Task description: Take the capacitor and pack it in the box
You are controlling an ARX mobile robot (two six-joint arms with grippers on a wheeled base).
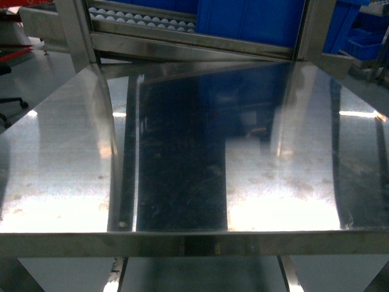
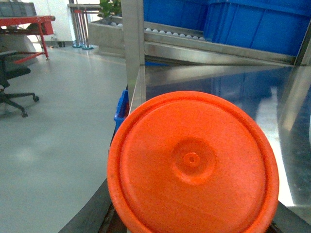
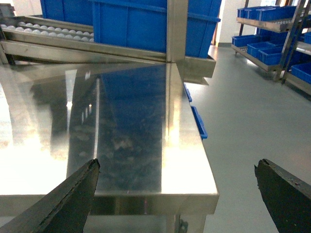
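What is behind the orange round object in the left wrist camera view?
Behind the orange disc are the steel table, a roller rail and blue bins. The left end effector is hidden by the disc.

Shiny steel tabletop (image 1: 182, 182), scuffed, with glare patches. Behind it a roller conveyor (image 1: 143, 21) carrying large blue bins (image 1: 249, 21). Steel upright post (image 3: 176, 29) at the tabletop's far edge. Grey floor (image 2: 53, 111), black office chair (image 2: 12, 85) and red frame (image 2: 29, 22) far off. Shelf rack with small blue bins (image 3: 265, 34) to the right.
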